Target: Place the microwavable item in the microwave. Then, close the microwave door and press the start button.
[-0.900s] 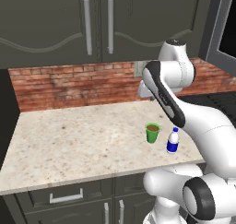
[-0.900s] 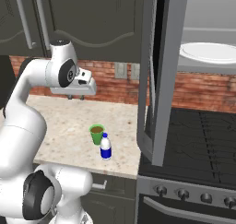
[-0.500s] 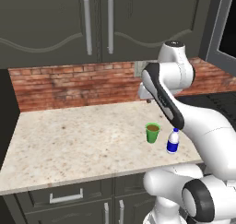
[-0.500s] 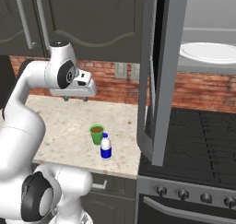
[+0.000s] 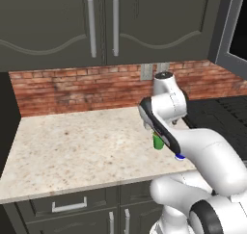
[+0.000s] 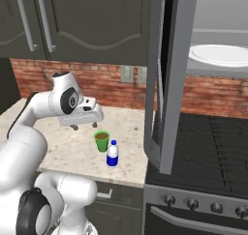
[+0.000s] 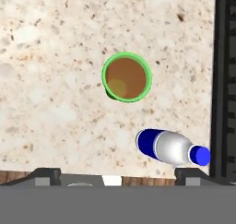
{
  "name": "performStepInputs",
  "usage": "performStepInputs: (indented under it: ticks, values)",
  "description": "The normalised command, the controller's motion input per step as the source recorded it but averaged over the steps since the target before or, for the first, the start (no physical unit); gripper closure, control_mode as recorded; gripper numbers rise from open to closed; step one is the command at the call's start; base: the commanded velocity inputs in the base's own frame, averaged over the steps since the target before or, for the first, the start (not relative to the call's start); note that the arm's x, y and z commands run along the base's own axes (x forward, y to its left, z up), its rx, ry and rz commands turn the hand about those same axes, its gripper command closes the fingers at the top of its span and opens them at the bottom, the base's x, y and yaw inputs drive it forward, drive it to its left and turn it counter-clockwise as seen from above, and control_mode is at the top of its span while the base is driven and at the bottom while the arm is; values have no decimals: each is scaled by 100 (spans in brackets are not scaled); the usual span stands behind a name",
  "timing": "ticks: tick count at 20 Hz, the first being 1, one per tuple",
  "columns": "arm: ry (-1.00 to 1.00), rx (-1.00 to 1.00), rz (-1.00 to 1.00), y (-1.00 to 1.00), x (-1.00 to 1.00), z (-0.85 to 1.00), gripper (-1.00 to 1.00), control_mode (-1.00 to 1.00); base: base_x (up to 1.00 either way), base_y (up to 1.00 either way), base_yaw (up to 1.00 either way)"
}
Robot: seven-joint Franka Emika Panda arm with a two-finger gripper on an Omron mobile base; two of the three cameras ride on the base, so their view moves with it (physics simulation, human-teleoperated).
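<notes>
Green cup (image 7: 126, 76) upright on counter (image 7: 46, 57), brown contents; bottle (image 7: 171, 147) just beside. Claw (image 6: 83, 127) spread, empty, above.

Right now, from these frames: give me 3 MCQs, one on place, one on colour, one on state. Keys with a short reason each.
1. Where does the green cup stand?
A. on the turntable plate
B. on the counter beside the bottle
C. on the stove

2. What colour is the bottle label?
A. blue
B. red
C. yellow

3. How is the microwave door?
A. shut
B. open
C. removed

Answers:
1 B: the cup rests on the speckled counter, the bottle close by.
2 A: a blue band wraps the bottle in the right base and hand views.
3 B: the door swings out, showing the white plate inside the microwave.
</notes>
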Motion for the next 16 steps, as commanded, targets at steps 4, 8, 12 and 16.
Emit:
performStepInputs:
  ticks: [4, 8, 12, 16]
  values:
    - [22, 9, 0, -17, 8, -70, -100, -100, 0, 0, 0]
    - [6, 7, 0, 0, 26, -34, -100, -100, 0, 0, 0]
    - [0, 2, 0, 4, 25, -1, -100, -100, 0, 0, 0]
    - [-2, 0, 0, 12, 17, 0, -100, -100, 0, 0, 0]
